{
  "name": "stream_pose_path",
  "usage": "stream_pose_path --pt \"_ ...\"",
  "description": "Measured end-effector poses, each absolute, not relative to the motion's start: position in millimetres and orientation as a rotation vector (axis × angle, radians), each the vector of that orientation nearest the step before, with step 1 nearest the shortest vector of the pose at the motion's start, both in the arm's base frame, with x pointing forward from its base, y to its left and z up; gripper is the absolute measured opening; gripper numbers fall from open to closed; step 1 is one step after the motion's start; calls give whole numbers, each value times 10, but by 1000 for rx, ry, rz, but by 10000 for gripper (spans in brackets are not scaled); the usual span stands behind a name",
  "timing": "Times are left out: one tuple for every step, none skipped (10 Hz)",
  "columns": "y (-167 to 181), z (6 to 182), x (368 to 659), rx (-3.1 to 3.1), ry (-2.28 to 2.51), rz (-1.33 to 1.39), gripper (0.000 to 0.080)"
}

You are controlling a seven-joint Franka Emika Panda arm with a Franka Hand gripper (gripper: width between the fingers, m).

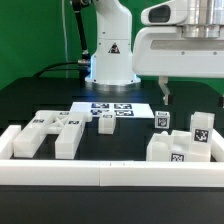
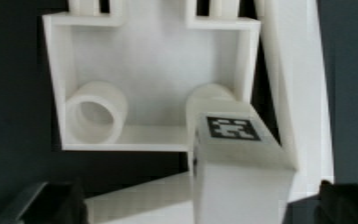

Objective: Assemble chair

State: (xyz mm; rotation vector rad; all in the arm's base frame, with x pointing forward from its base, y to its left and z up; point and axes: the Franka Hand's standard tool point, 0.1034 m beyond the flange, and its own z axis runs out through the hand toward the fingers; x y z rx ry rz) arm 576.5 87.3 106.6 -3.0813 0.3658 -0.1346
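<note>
Directly beneath the wide-open tool [image 2: 197,203] lies a tagged chair part [image 2: 234,150]; its length crosses the fingers' closing line; a straight descent looks right.

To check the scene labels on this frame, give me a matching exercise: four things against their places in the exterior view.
Things:
1 marker board
2 forked chair part
3 hand
4 cluster of tagged blocks

Places:
A above the table, exterior view's right
B exterior view's left
C flat, centre of table
D on the table, exterior view's right

Pairs: 1-C; 2-B; 3-A; 4-D
</note>
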Motion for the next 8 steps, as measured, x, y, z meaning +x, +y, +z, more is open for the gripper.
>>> stream_pose_path --pt "742 1101 5568 -3080 339 -120 649" --pt "561 1096 5431 -3090 267 -122 649" --pt "374 1056 5341 -3099 219 -130 649" --pt "225 990 5272 -3108 197 -144 649" --pt "214 969 5252 -3110 201 -144 649" --pt "223 970 5255 -3110 198 -145 649" --pt "223 969 5255 -3110 198 -145 649" --pt "219 966 5253 -3110 197 -144 649"
